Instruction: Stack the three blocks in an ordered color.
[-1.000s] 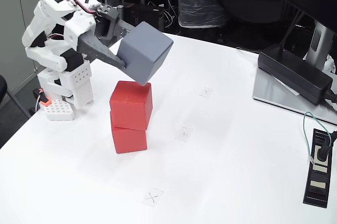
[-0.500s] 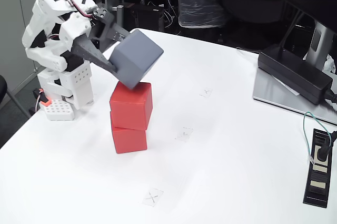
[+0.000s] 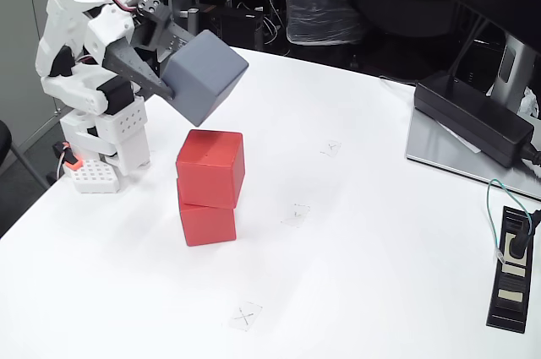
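Fixed view, claw [image 3: 173, 70] clamped on tilted grey block [image 3: 205, 77], above two stacked red blocks [image 3: 210, 186]

My white table [image 3: 363, 274] carries a lower red block [image 3: 207, 224] with another red block [image 3: 211, 169] stacked on it, three small cross marks [image 3: 245, 316], a black power brick [image 3: 473, 118] and a power strip [image 3: 514, 266].
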You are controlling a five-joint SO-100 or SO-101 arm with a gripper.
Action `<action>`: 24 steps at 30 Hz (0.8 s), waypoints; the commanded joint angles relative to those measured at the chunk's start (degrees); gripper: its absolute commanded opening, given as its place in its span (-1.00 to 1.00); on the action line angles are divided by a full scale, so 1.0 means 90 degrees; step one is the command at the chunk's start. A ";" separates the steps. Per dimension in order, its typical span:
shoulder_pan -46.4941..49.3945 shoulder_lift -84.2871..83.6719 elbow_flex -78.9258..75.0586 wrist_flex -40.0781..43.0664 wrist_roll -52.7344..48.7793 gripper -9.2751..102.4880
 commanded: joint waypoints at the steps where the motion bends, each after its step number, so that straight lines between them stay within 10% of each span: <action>1: 0.0059 -0.0049 -0.0186 0.0000 -0.0420 -0.62; 24: 0.0947 -0.0049 0.1289 -0.2080 -0.0713 -0.62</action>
